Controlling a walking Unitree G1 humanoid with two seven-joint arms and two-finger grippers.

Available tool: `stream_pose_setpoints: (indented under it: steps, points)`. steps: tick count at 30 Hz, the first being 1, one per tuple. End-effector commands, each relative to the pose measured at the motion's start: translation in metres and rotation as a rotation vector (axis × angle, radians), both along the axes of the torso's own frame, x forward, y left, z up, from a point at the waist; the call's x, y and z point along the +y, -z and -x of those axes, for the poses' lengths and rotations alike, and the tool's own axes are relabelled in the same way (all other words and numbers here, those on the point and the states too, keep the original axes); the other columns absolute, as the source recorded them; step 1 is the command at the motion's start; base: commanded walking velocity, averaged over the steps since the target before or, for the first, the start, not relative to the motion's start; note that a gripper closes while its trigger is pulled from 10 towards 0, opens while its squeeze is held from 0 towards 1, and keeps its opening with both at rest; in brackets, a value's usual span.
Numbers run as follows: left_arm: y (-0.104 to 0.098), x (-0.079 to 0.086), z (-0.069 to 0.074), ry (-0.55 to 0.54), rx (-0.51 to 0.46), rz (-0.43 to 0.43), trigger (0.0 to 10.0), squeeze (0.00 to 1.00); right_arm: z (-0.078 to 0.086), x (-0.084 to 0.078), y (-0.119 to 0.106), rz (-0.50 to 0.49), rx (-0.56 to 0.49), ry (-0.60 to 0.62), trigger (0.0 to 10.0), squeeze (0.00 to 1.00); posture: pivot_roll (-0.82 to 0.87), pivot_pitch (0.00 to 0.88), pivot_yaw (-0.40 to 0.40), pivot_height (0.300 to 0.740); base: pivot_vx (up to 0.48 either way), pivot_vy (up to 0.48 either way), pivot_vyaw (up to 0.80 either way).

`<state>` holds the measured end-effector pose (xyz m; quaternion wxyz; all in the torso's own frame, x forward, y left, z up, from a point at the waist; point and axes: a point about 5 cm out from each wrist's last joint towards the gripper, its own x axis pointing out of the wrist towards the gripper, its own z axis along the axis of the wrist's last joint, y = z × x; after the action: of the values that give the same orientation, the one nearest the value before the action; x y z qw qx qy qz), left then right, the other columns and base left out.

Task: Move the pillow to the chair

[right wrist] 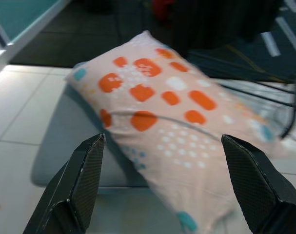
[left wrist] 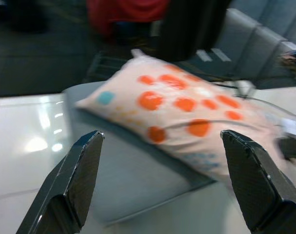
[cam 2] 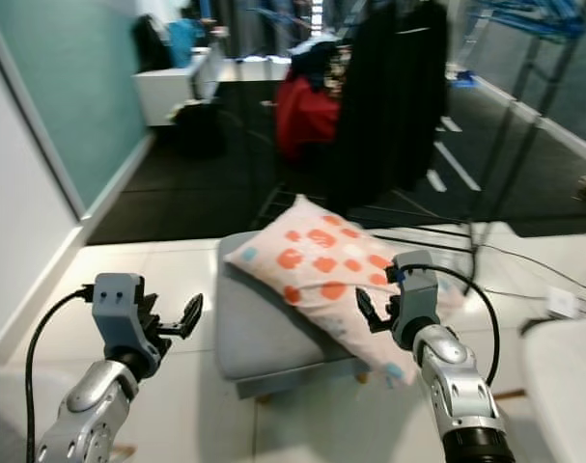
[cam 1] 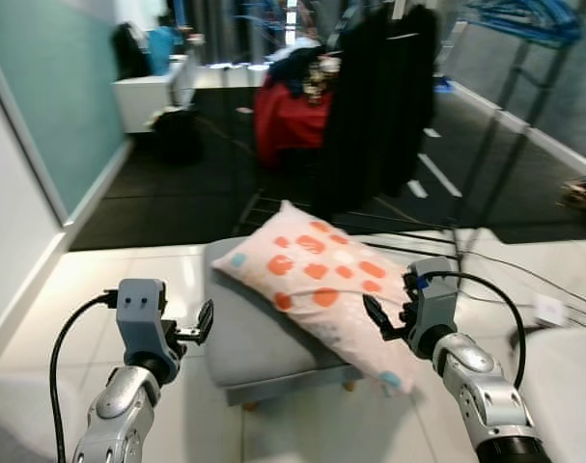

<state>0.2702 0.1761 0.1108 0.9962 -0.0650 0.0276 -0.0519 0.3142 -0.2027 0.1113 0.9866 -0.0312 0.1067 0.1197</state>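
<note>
A pale pink pillow (cam 1: pixel 321 280) with orange and teal spots lies slantwise on a low grey cushioned seat (cam 1: pixel 244 338), one corner hanging over the seat's near right edge. My left gripper (cam 1: pixel 198 328) is open, held just left of the seat and apart from the pillow. My right gripper (cam 1: pixel 379 320) is open too, close to the pillow's near right end, with nothing between its fingers. In the left wrist view the pillow (left wrist: pixel 177 107) lies beyond the open fingers (left wrist: pixel 79 180). The right wrist view has the pillow (right wrist: pixel 167 112) between and beyond its spread fingers (right wrist: pixel 255 185).
Black clothes (cam 1: pixel 384 96) hang on a rack behind the seat, with a red heap (cam 1: pixel 288 121) beside them. Cables (cam 1: pixel 505 260) run over the white tiles on the right. A white cabinet (cam 1: pixel 143 96) stands far left by the teal wall. A pale object (cam 1: pixel 572 376) sits near right.
</note>
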Motion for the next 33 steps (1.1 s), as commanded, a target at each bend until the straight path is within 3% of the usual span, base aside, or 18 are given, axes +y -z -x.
stream_pose_setpoints:
  steps: [1,15,24,33]
  points:
    - [0.001,0.000,0.000,-0.002,0.000,0.009,10.0,0.00,0.000,0.008,-0.003,0.000,-0.022,-0.040,10.0,0.00,-0.22,0.027,-0.001,0.697,0.000,0.000,-0.77]
    - [-0.001,-0.001,-0.004,-0.008,-0.016,0.011,10.0,0.00,-0.004,0.023,-0.012,-0.011,-0.056,-0.102,10.0,0.00,-0.20,0.022,0.009,0.697,0.000,0.000,-0.77]
    - [-0.001,-0.007,-0.003,-0.006,-0.009,0.022,10.0,0.00,-0.005,0.028,-0.017,-0.007,-0.085,-0.139,10.0,0.00,-0.21,0.020,-0.007,0.697,0.000,-0.355,0.00]
    - [-0.001,-0.007,-0.006,-0.029,-0.014,0.011,10.0,0.00,-0.005,0.028,-0.019,-0.002,-0.088,-0.150,10.0,0.00,-0.22,0.010,-0.008,0.697,0.000,0.000,0.00]
